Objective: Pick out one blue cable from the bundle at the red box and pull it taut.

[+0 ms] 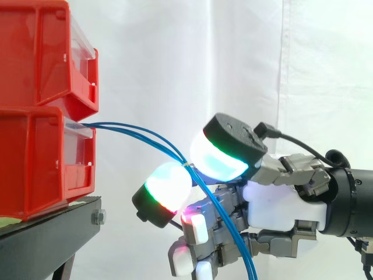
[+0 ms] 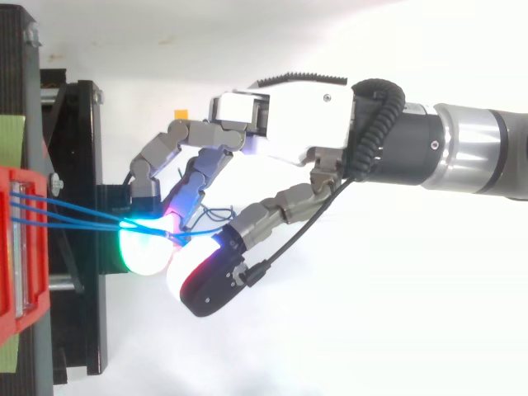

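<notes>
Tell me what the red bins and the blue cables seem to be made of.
The red bins look like moulded plastic, glossy: smooth walls with soft highlights and rounded rims. The blue cables seem to have a smooth plastic or rubber jacket, since they bend in easy curves; what is inside cannot be seen.

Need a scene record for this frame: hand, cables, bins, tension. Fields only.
hand: enters from the right, fingers curled, two glowing pads pinching the cables
blue cables: several strands leave the lower red bin, meet at the pads, then drop below the hand
bins: two red, stacked on a black stand
tension: strands arc, not taut
selection: cannot tell if one strand is singled out
</notes>
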You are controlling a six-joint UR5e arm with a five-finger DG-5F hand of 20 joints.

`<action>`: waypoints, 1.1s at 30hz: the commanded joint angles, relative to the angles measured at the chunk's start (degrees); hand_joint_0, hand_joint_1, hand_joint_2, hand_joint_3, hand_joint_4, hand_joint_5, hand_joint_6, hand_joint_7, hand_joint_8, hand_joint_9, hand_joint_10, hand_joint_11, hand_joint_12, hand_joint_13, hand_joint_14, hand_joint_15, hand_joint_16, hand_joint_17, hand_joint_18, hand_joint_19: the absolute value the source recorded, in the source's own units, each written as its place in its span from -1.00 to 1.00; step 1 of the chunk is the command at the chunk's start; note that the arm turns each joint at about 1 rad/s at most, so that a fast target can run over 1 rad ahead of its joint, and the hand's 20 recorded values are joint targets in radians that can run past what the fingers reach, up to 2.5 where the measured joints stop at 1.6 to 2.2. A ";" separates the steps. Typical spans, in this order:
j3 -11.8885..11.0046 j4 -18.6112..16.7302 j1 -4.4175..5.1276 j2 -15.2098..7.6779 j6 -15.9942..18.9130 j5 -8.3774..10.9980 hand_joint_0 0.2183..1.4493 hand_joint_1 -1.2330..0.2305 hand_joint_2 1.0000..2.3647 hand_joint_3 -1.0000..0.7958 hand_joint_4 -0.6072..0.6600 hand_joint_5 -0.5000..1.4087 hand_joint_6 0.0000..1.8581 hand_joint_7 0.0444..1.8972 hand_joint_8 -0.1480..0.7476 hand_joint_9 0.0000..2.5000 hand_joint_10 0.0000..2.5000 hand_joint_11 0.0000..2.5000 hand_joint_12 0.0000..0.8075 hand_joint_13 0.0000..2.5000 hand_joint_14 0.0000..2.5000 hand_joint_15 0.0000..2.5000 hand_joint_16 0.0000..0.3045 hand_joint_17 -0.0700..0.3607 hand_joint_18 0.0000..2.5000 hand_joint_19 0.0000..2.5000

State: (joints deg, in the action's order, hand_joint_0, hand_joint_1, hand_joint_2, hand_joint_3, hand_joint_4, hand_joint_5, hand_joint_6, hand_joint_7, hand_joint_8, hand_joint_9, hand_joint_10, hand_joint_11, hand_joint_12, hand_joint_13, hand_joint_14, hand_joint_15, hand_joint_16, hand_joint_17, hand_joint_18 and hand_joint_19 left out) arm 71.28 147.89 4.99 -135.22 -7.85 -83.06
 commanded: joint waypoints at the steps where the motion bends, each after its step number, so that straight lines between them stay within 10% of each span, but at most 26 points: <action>1: 0.00 0.03 0.02 -0.04 -0.06 0.00 -0.64 -0.24 -1.00 -0.44 0.15 -0.61 -0.03 -0.23 -0.04 -0.12 -0.98 -0.48 -0.10 -0.24 -0.99 -0.60 -0.60 -0.05 -0.34 -0.47; 7: -0.27 0.03 0.02 0.04 -0.15 0.00 -0.41 0.03 -1.00 -0.43 0.07 -0.62 -0.04 -0.18 -0.11 -0.12 -0.98 -0.47 -0.19 -0.27 -0.98 -0.56 -0.66 -0.14 -0.41 -0.41; 33: -0.79 0.82 -0.07 0.04 -0.24 0.00 -0.30 -0.35 -0.97 -0.18 -0.03 -0.64 0.01 -0.10 -0.12 -0.17 -0.98 -0.44 -0.19 -0.26 -0.98 -0.56 -0.66 -0.14 -0.39 -0.44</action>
State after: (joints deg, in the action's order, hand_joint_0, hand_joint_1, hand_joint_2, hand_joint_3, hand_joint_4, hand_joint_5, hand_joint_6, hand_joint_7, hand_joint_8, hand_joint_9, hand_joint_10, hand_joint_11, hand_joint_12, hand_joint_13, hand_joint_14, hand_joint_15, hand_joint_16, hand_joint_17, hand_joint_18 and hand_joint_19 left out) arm 70.47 148.17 4.94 -135.22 -8.09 -83.05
